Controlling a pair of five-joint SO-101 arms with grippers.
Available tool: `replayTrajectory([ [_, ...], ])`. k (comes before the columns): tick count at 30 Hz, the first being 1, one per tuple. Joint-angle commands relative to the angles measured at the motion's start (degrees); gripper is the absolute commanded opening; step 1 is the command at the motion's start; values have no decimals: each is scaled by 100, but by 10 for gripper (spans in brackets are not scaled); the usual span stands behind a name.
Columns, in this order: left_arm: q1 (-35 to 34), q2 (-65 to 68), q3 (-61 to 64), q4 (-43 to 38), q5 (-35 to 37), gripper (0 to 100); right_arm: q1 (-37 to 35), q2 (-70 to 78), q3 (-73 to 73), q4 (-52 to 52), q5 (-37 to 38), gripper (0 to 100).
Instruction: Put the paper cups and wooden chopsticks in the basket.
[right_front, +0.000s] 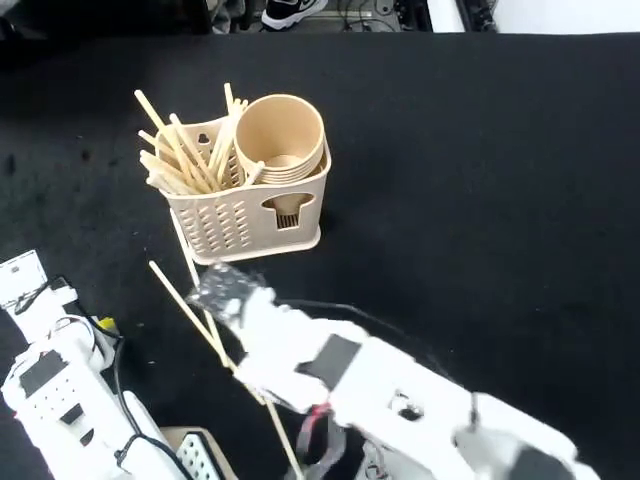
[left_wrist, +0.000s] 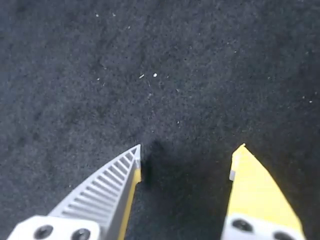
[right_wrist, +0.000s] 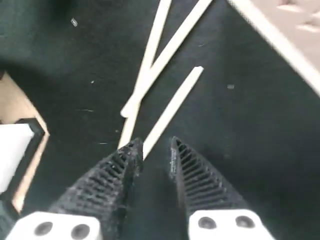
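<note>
The basket (right_front: 240, 222) stands on the black table (right_front: 480, 180). A stack of paper cups (right_front: 281, 140) sits in one compartment of it. A bundle of chopsticks (right_front: 182, 156) stands in the compartment alongside, their ends splaying out over the rim.

More chopsticks (right_front: 187, 306) lie loose on the table just beside the basket, on the side toward the arms. One of them runs out from the foot of the basket wall.

The right gripper (right_front: 224, 290) hangs over these loose sticks, near the basket. In the right wrist view, this gripper (right_wrist: 155, 143) has its fingers only narrowly apart. One chopstick (right_wrist: 173, 104) runs up to the gap between them, its near end by one fingertip. Two more (right_wrist: 159, 55) lie crossed just beyond it.

The left gripper (left_wrist: 190, 147) is spread wide over bare table, pinching nothing, and its arm (right_front: 55, 395) sits well apart from the basket.
</note>
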Motion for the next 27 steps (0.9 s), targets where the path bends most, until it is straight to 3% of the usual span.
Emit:
replayTrajectory([
  [1,-40,-35,22,-70,-53,282,-237,1235,-690,-299,-316,163],
  [10,-48,-44,31,-70,-35,281,-360,3231,-1807,-387,-545,143],
  [19,-48,-105,48,-62,-35,216,-369,3407,-2053,-246,-536,11],
  [27,-330,-1987,479,853,-53,217,-352,3363,-2018,-185,-378,11],
])
